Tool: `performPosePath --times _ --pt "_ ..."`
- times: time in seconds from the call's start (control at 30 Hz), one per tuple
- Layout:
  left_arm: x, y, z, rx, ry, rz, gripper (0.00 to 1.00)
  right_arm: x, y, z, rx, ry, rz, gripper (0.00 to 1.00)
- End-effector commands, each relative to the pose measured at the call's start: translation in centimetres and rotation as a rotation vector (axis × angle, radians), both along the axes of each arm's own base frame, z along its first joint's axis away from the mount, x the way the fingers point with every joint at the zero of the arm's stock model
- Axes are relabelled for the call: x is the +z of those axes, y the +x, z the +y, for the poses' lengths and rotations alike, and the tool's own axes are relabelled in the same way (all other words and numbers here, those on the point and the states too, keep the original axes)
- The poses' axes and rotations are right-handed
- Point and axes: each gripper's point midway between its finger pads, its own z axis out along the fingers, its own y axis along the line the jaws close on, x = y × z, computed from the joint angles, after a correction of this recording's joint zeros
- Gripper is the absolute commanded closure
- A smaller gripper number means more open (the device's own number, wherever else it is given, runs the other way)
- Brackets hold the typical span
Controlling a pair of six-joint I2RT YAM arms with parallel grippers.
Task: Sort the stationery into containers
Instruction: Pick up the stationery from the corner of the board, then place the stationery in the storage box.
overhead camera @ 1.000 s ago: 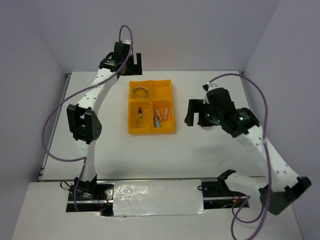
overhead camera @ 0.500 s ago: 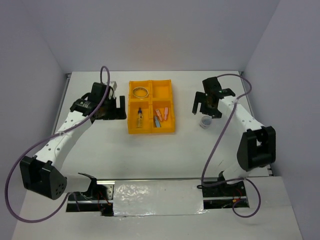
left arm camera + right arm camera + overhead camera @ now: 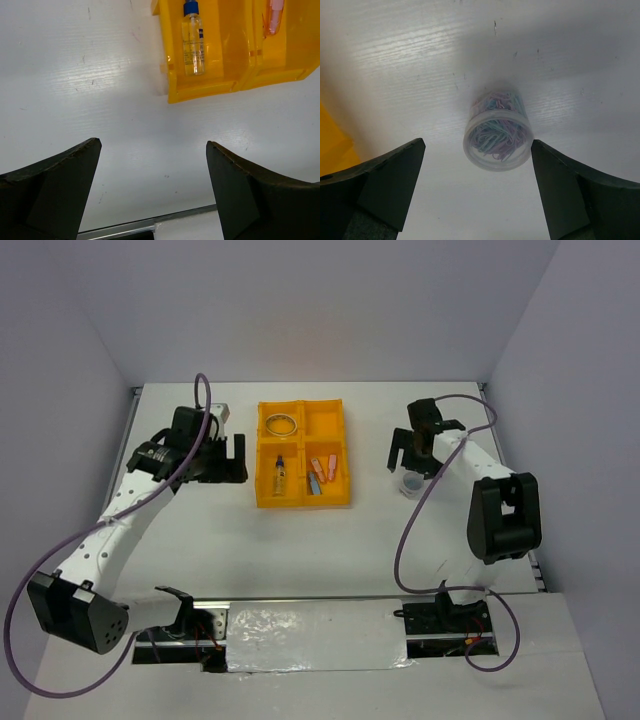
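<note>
Has the right end effector (image 3: pixel 476 150) spread wide and empty above a small clear round tub of coloured clips (image 3: pixel 498 135), which stands untouched on the surface (image 3: pixel 350 540), well right of the orange-yellow tray (image 3: pixel 303 502). Has the left end effector (image 3: pixel 152 145) spread too, gripping nothing, just left of the tray. Shows a beige tape ring (image 3: pixel 282 424) in the far-left compartment, a clear bottle with blue cap (image 3: pixel 192 42) lying in the near-left, and 2 pink sticks (image 3: pixel 325 464) plus 1 light-blue stick (image 3: pixel 312 483) in the near-right.

Robot lab cell: bare walls (image 3: pixel 350 300) enclose white table (image 3: pixel 300 540), cabled arms (image 3: pixel 105 535)
</note>
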Motion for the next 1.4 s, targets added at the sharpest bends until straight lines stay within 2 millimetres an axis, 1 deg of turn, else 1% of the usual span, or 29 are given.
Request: performPosePath --times 0.0,0.17,0.3,0.4,0.47,0.5,0.53,0.6,0.63,0.7,0.73,0.77,0.8,0.83,0.87,0.9,0.93,1.0,1.03,1.07,1.1,1.13,1.17,1.2,1.23,1.27,1.3,1.33,1.37 --pt "1.2 0.7 -0.7 -0.037 -0.02 -0.017 0.01 -1.0 0.1 -0.8 -0.015 -0.03 -0.004 0.06" --pt "1.0 0.8 -0.8 -0.038 -0.018 -0.005 0.01 -2.2 -0.9 -1.5 -0.049 -0.036 0.02 0.06" --pt "0.8 0.7 -0.8 -0.038 -0.017 0.0 0.01 -3.0 -1.1 -1.0 -0.047 -0.013 0.032 0.06" --pt "0.8 0.6 -0.7 -0.038 -0.016 0.001 0.01 -3.2 -0.9 -0.8 -0.041 -0.002 0.029 0.1" --pt "0.8 0.5 -0.7 -0.038 -0.015 -0.001 0.01 -3.4 -0.8 -0.7 -0.037 0.003 0.029 0.19" --pt "0.7 0.5 -0.7 -0.038 -0.015 -0.001 0.01 -3.4 -0.7 -0.6 -0.033 0.005 0.023 0.25" --pt "0.7 0.4 -0.7 -0.039 -0.015 0.001 0.01 -3.3 -0.5 -0.4 -0.026 0.011 0.02 0.38" --pt "0.6 0.3 -0.6 -0.039 -0.015 0.001 0.01 -3.3 -0.3 -0.4 -0.026 0.013 0.023 0.48" --pt "0.7 0.3 -0.6 -0.039 -0.016 -0.001 0.01 -3.0 0.0 -0.2 -0.023 0.02 0.015 0.56" --pt "0.7 0.1 -0.6 -0.038 -0.017 0.0 0.01 -1.6 0.4 0.4 -0.008 0.051 -0.016 0.63" --pt "0.7 0.1 -0.6 -0.038 -0.016 0.001 0.01 -0.1 1.1 1.0 -0.001 0.073 -0.05 0.69" --pt "0.7 0.0 -0.5 -0.036 -0.018 0.002 0.01 1.9 1.5 1.7 0.007 0.101 -0.1 0.7" --pt "0.7 0.0 -0.5 -0.032 -0.016 0.001 0.01 3.3 2.0 2.3 0.017 0.116 -0.138 0.7" --pt "0.7 -0.1 -0.4 -0.028 -0.014 0.001 0.01 5.8 3.1 2.9 0.025 0.133 -0.2 0.71" --pt "0.6 -0.1 -0.4 -0.024 -0.015 0.004 0.01 7.9 3.4 4.1 0.045 0.15 -0.245 0.71" --pt "0.6 -0.1 -0.4 -0.023 -0.016 0.004 0.01 9.2 3.7 4.7 0.048 0.167 -0.267 0.71" --pt "0.6 -0.1 -0.4 -0.022 -0.017 0.005 0.01 11.8 4.8 5.7 0.064 0.194 -0.328 0.71" --pt "0.7 -0.2 -0.4 -0.015 -0.022 0.003 0.0 13.5 5.8 8.0 0.093 0.233 -0.365 0.71" --pt "0.7 -0.2 -0.4 -0.011 -0.025 0.002 0.01 14.6 6.9 9.5 0.122 0.266 -0.388 0.7" --pt "0.7 -0.2 -0.4 -0.01 -0.029 -0.001 0.01 15.3 7.2 11.3 0.153 0.286 -0.399 0.69" --pt "0.8 -0.3 -0.4 -0.007 -0.033 -0.003 0.01 17.4 8.1 12.9 0.185 0.318 -0.442 0.69" --pt "0.9 -0.3 -0.4 0.001 -0.038 -0.003 0.01 16.2 9.2 14.1 0.204 0.32 -0.415 0.69" --pt "0.9 -0.4 -0.4 0.007 -0.038 -0.002 0.01 16.3 9.5 15.3 0.216 0.308 -0.412 0.69" --pt "1.1 -0.5 -0.3 0.012 -0.04 -0.004 0.01 18.9 10.9 16.1 0.221 0.315 -0.47 0.69" --pt "1.4 -0.5 -0.2 0.015 -0.042 -0.015 0.01 16.6 12.3 17.0 0.22 0.295 -0.426 0.68" --pt "1.6 -0.5 -0.1 0.02 -0.037 -0.026 0.01 16.2 12.3 17.6 0.208 0.281 -0.392 0.67" --pt "1.7 -0.4 0.1 0.023 -0.033 -0.037 0.0 16.2 14.4 18.4 0.201 0.27 -0.407 0.67" --pt "1.8 -0.5 0.3 0.028 -0.027 -0.044 0.01 15.5 14.6 18.9 0.208 0.262 -0.38 0.67" --pt "1.8 -0.4 0.5 0.037 -0.017 -0.044 0.01 15.5 15.0 19.8 0.215 0.262 -0.384 0.66"
